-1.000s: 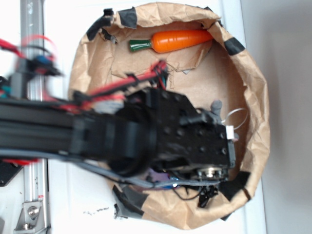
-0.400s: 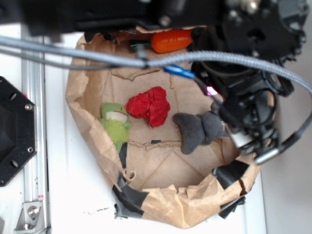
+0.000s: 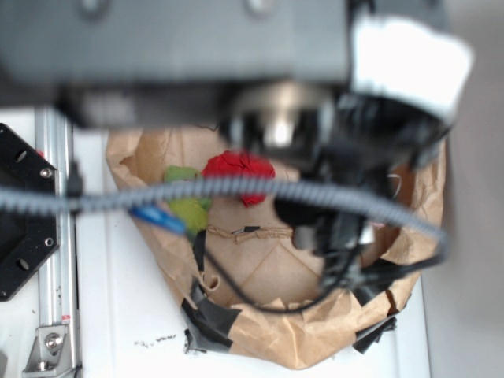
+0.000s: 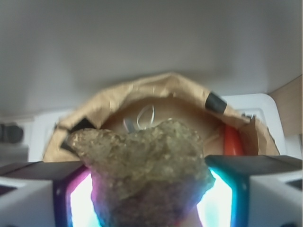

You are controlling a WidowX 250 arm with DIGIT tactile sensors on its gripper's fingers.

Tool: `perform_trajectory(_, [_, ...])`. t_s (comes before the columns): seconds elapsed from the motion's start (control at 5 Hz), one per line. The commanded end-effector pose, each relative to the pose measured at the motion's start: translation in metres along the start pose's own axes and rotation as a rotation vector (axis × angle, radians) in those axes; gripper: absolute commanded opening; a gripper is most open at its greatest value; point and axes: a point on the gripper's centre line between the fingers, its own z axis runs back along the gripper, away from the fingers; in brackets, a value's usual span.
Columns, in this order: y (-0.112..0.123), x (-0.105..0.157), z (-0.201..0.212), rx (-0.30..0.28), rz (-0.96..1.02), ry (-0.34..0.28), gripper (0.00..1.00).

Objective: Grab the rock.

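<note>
The rock (image 4: 147,165), a rough lumpy brown-tan stone, fills the middle of the wrist view. It is clamped between the lit pads of my gripper (image 4: 149,191), which is shut on it. The rock hangs well above the brown paper bowl (image 4: 118,97). In the exterior view my arm (image 3: 236,63) is a large blur close to the camera, and the rock is hidden behind it.
In the paper bowl (image 3: 260,339) lie a crumpled red lump (image 3: 236,167) and a green plush (image 3: 185,206). An orange carrot (image 4: 232,139) and a wire ring (image 4: 144,116) show at the bowl's far side. A rail (image 3: 51,260) runs along the left.
The arm has risen towards the exterior camera and now blurs across the upper frame, covering the carrot and most of the grey plush. The cable has swung down across the bowl.
</note>
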Motion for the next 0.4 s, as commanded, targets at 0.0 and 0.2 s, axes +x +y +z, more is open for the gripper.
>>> perform_trajectory(0.0, [0.0146,-0.0003,0.0020,0.008,0.023,-0.012,0.00])
perform_trajectory(0.2, [0.0131,0.0001,-0.0022,0.011,0.028,0.000,0.00])
